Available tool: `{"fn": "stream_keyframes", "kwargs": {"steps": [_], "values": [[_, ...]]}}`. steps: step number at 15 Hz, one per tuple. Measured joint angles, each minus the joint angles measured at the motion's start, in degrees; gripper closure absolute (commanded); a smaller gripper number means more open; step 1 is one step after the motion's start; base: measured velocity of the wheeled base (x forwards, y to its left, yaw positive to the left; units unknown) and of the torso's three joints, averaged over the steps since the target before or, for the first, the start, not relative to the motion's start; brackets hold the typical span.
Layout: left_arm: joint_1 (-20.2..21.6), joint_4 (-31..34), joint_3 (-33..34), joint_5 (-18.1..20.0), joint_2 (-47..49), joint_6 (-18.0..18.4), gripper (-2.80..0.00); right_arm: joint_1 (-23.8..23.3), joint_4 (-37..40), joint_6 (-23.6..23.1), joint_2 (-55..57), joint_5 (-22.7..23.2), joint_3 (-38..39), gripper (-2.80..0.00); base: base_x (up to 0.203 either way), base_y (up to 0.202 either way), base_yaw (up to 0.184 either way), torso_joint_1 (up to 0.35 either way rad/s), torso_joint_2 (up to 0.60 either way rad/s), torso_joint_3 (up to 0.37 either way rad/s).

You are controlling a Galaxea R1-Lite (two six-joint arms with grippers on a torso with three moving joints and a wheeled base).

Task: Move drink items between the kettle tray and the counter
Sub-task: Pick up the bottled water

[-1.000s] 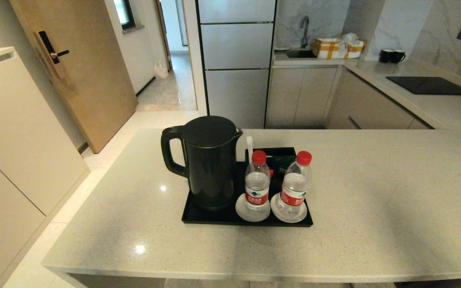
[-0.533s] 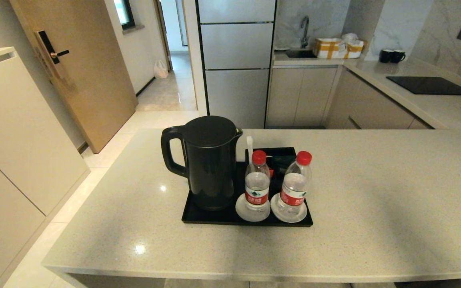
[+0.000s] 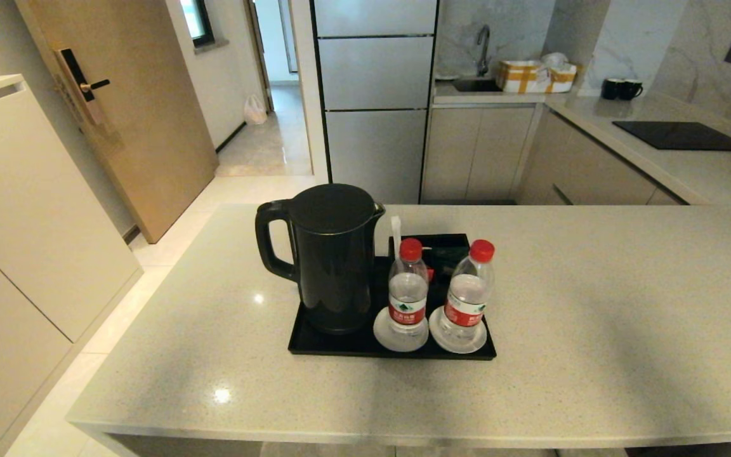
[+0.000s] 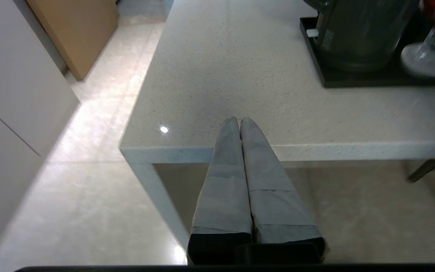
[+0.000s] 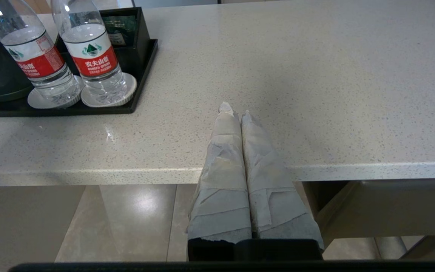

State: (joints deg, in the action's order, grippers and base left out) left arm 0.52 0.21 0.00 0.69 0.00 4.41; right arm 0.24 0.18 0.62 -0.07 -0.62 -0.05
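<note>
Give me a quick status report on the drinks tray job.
Left end effector and right end effector shut, empty, off the counter's near edge. Kettle and both bottles on tray. Nothing in the way.

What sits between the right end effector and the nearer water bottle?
Only bare beige speckled counter and the black tray's low rim separate the shut right end effector from the red-capped clear bottle, per the right wrist view.

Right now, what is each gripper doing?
Left gripper: closed, holding nothing.
Right gripper: closed, holding nothing.
</note>
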Motion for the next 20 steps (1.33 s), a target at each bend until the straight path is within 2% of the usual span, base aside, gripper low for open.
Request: {"fn": "stream_keyframes", "kwargs": {"steps": [1,4,7,9,14,17,20], "values": [[0.1,0.1,0.0,0.2,0.0,1.4,0.00,0.0,0.0,0.0,0.0,0.0,0.0,0.00,0.000,0.000,0.000,0.000,0.00,0.000],[0.0,0.6,-0.2,-0.1,0.0,0.0,0.00,0.0,0.0,0.0,0.0,0.0,0.0,0.00,0.000,0.000,0.000,0.000,0.00,0.000],[0.0,5.9,-2.6,0.4,0.0,3.9,0.00,0.0,0.0,0.0,0.0,0.0,0.0,0.00,0.000,0.000,0.000,0.000,0.00,0.000],[0.0,7.4,-5.0,1.0,0.5,4.9,0.00,0.0,0.0,0.0,0.0,0.0,0.0,0.00,0.000,0.000,0.000,0.000,0.00,0.000],[0.0,7.5,-24.2,1.4,12.9,3.5,0.00,0.0,0.0,0.0,0.0,0.0,0.0,0.00,0.000,0.000,0.000,0.000,0.00,0.000],[-0.1,10.2,-32.3,4.4,22.4,-1.5,0.00,0.0,0.0,0.0,0.0,0.0,0.0,0.00,0.000,0.000,0.000,0.000,0.00,0.000],[-0.2,14.3,-40.3,12.8,36.1,-9.0,0.00,0.0,0.0,0.0,0.0,0.0,0.0,0.00,0.000,0.000,0.000,0.000,0.00,0.000]]}}
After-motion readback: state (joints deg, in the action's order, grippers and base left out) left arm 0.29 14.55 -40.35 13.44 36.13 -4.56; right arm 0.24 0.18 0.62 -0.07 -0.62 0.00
